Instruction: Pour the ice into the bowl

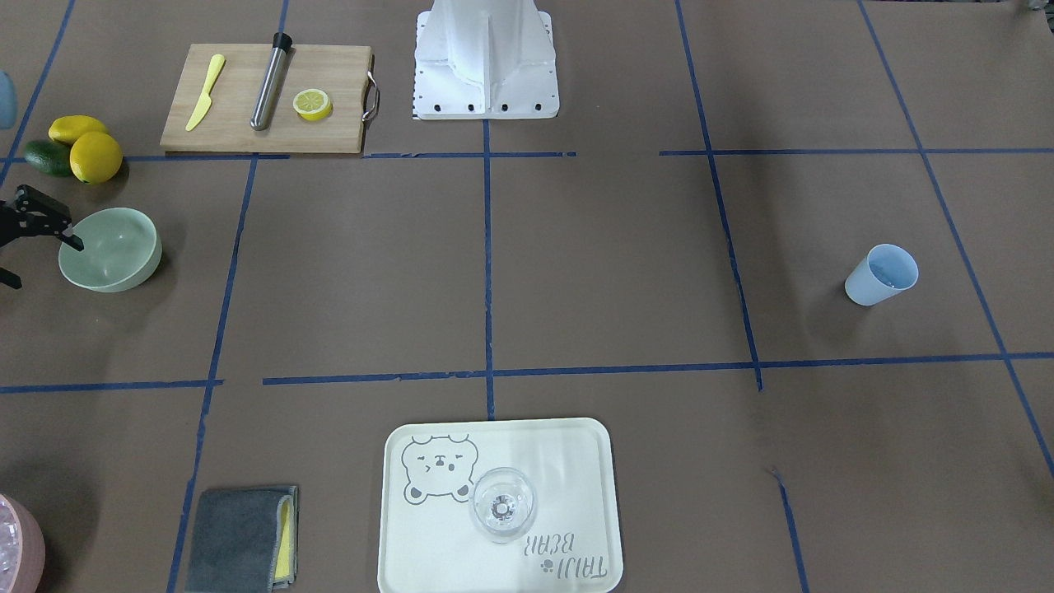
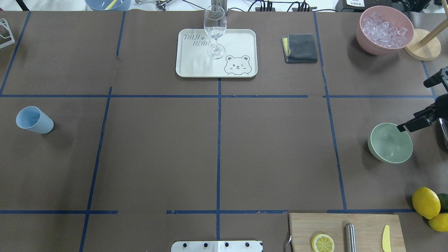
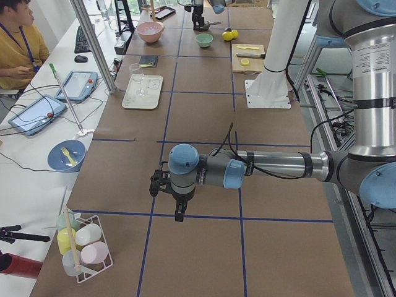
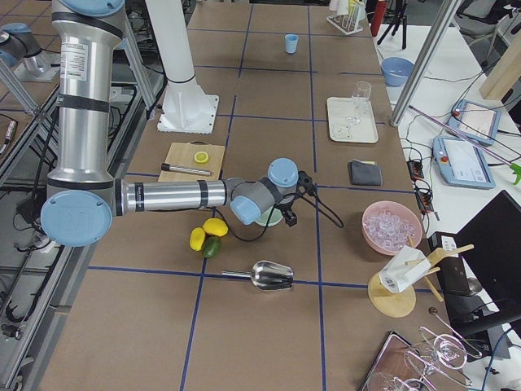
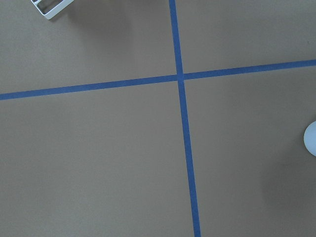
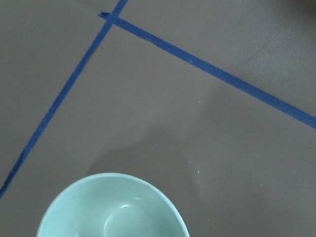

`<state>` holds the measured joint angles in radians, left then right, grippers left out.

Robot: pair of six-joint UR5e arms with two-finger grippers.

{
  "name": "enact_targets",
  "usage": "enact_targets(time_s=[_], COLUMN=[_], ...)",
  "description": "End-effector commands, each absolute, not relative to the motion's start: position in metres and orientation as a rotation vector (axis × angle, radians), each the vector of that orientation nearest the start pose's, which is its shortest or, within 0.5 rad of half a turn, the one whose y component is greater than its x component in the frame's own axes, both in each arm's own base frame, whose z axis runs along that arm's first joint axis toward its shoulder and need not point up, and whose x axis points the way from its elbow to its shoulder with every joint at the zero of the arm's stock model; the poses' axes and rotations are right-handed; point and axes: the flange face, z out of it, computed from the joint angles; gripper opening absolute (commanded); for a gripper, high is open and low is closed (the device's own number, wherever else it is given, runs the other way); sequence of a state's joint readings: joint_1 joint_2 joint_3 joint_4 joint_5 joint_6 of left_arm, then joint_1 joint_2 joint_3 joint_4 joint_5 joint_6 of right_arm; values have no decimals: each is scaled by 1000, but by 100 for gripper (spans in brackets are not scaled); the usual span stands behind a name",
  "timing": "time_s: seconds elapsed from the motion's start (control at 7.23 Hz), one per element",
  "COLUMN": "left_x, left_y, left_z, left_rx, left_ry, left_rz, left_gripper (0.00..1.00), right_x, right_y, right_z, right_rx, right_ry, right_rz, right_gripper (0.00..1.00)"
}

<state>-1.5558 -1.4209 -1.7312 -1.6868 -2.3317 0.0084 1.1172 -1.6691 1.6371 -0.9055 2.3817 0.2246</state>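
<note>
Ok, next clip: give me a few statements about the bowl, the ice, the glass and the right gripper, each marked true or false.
1. The green bowl is empty. True.
2. The wine glass lies on its side. False: it stands upright on the tray.
3. The ice is in the pink bowl. True.
4. The right gripper is shut on the green bowl. False: it is open, with one finger at the bowl's rim and the other well clear of it.
</note>
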Motion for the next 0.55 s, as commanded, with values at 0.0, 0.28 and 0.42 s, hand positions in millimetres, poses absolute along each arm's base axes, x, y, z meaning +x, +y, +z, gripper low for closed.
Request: enact_targets(time_s=[0.0, 0.28, 0.42], left_x=[-58, -58, -58], left_y=[-438, -438, -438], left_z=[637, 639, 638], left_rx=[118, 119, 120], left_ry=[760, 760, 760], left_rz=[70, 72, 72], left_gripper=[100, 100, 100], right_x=[-166, -185, -190], right_y=[-446, -442, -440], right_z=[618, 616, 616], right_rx=[288, 272, 268], right_ry=[-926, -931, -931], right_rz=[-482, -519, -529], right_gripper=[96, 22, 0])
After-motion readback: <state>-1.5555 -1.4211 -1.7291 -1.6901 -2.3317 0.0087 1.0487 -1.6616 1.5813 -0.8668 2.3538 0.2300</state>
